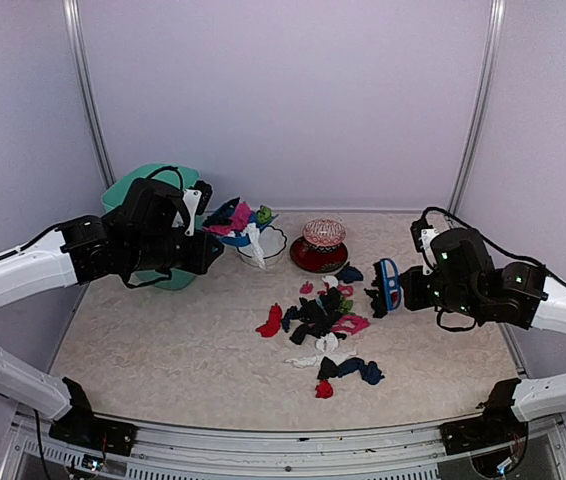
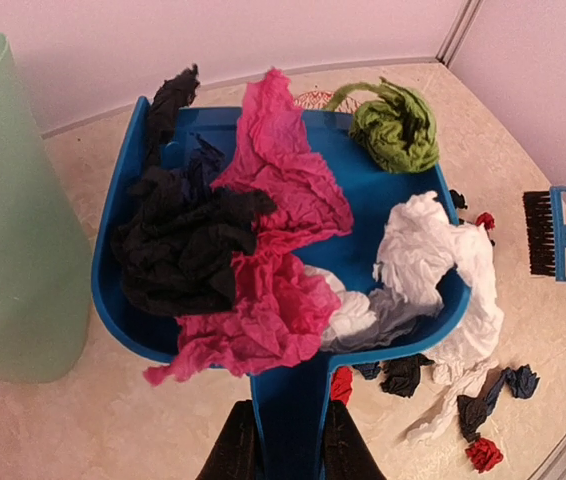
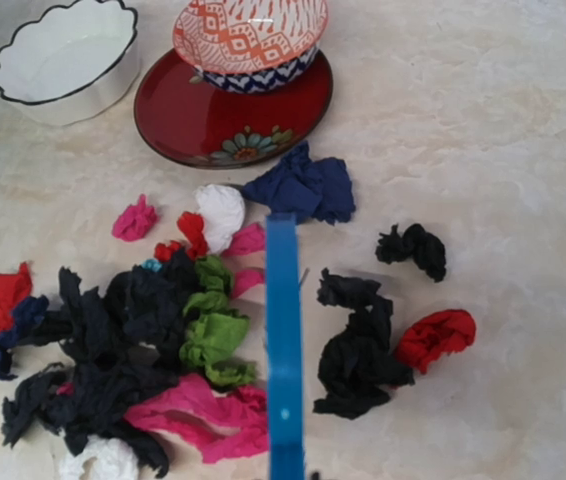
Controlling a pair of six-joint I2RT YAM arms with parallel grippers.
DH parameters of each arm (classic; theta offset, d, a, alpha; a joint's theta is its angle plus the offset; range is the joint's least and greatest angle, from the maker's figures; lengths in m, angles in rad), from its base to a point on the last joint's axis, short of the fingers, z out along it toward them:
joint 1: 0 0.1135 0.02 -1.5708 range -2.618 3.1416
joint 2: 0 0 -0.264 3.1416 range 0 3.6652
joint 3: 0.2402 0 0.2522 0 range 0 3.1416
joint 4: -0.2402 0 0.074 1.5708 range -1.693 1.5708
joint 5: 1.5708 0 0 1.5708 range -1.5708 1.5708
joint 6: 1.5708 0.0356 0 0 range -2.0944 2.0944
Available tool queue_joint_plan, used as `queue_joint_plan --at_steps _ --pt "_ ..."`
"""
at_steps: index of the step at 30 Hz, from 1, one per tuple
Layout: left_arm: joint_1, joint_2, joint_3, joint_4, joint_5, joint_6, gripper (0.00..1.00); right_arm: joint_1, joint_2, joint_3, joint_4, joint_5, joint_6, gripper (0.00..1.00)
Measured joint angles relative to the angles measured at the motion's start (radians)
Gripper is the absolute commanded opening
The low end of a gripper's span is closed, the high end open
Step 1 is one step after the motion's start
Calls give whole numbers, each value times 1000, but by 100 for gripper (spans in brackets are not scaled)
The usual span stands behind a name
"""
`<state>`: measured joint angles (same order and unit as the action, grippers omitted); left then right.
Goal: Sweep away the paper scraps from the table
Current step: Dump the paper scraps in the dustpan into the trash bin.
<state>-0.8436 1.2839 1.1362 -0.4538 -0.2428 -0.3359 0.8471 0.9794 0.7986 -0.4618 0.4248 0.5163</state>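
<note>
While hoisting the loaded dustpan (image 2: 368, 190) at the upper left of the top view: left gripper (image 2: 283, 445) pinching the handle tight, right beside the green bin (image 1: 128, 190). Heaped in the pan, black, pink, white and green paper scraps (image 2: 263, 250), one white strip drooping over the lower right rim. Looks like the emptying step, mid-task.

Over at the right of the top view, right gripper (image 1: 403, 288) pressed together on the small blue brush (image 1: 391, 283), bristles hanging just at the right edge of the pile. Plenty left on the worktop (image 1: 153, 340): a thick cluster in the middle of the frame, mostly black with pink, green and red, plus stragglers below it and a blue wad near the red plate (image 3: 178, 125). White bowl (image 3: 63, 60) at upper left of the right wrist view, apart from the mess.

Next up, probably: tipping the pan over the bin's mouth without shedding that dangling strip, then setting it flat on the worktop beside the pile for a pass of the brush. Worth minding the crockery close behind the heap.
</note>
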Motion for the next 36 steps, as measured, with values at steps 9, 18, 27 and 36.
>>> queue_joint_plan --at_steps 9,18,27,36 --pt "95 0 161 -75 -6 20 0 -2 8 0 5 -3 -3 0" --pt "249 -28 194 -133 29 3 0 -7 12 0 15 -10 -7 0" --pt "463 -60 193 -130 240 -71 0 -8 14 -6 19 -21 -7 0" --pt "669 -60 116 -26 601 -261 0 -8 12 -7 18 -24 -2 0"
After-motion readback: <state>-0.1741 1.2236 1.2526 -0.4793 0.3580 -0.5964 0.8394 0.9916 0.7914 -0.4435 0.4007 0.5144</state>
